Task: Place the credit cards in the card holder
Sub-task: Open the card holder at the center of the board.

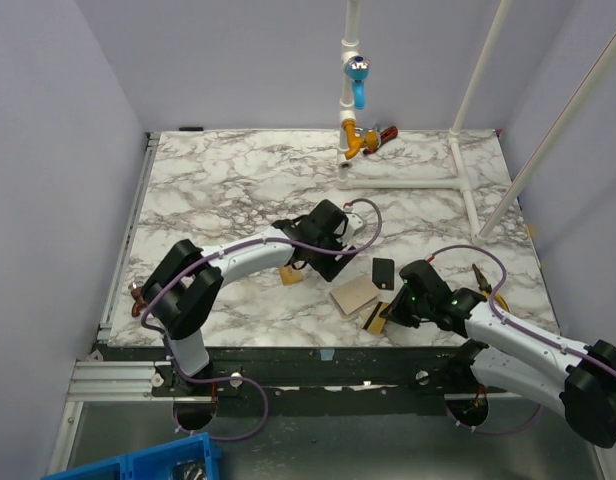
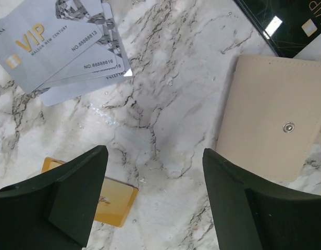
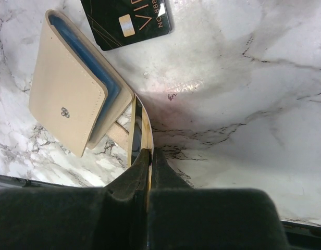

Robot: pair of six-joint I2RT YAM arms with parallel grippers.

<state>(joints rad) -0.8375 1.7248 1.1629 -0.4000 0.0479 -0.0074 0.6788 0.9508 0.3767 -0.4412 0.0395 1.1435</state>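
Note:
The beige card holder lies near the table's front edge, slightly open, with its blue inside showing. My right gripper is shut on the gold-orange card with a dark stripe. It holds the card on edge, bent, right beside the holder's open side. The black card lies flat just behind the holder. My left gripper is open and empty above bare marble. Pale blue-silver cards lie fanned ahead of it, and the holder is to its right.
A small gold-orange piece lies under my left gripper's left finger. White pipes with blue and orange fittings stand at the back. The table's front edge is close to the holder.

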